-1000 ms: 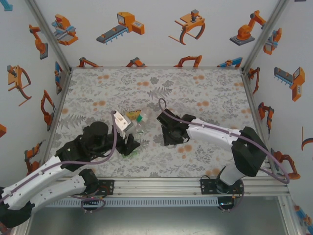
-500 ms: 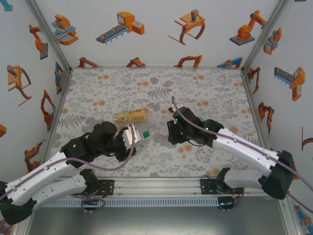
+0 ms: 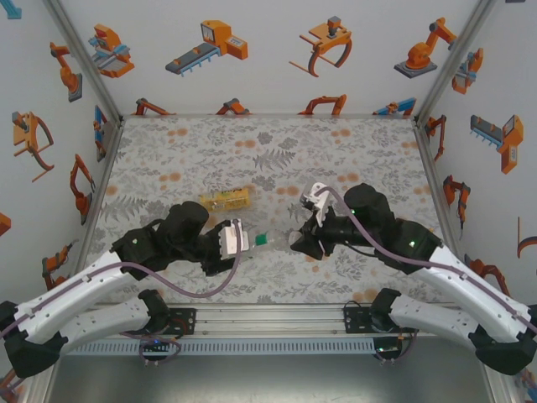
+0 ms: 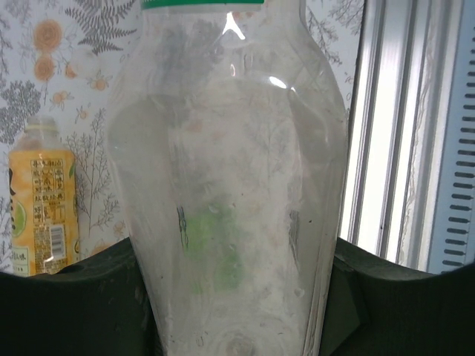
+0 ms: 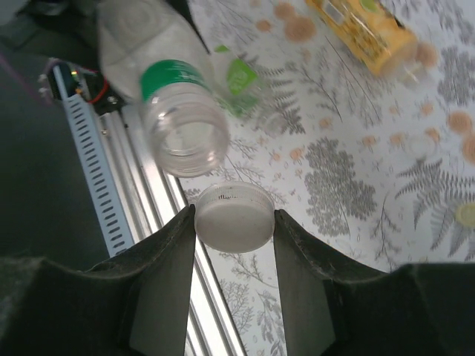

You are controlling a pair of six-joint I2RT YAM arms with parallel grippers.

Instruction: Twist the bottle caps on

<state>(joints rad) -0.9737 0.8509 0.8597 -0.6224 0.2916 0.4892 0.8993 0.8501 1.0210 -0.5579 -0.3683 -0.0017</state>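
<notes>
Above the table (image 3: 336,151), left tool (image 3: 234,243) tight on clear bottle (image 4: 230,185), right tool (image 5: 234,224) tight on whitish cap (image 5: 231,215).

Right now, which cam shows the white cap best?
Right wrist: white cap pinched in the right gripper, at the open mouth of the bottle. Top external: visible but small, at that gripper's fingertips. Left wrist: bottle body blocks it.

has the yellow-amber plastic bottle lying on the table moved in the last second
No. The yellow-amber plastic bottle lies on the same spot of the floral table cover, same flowers beside it as before.
</notes>
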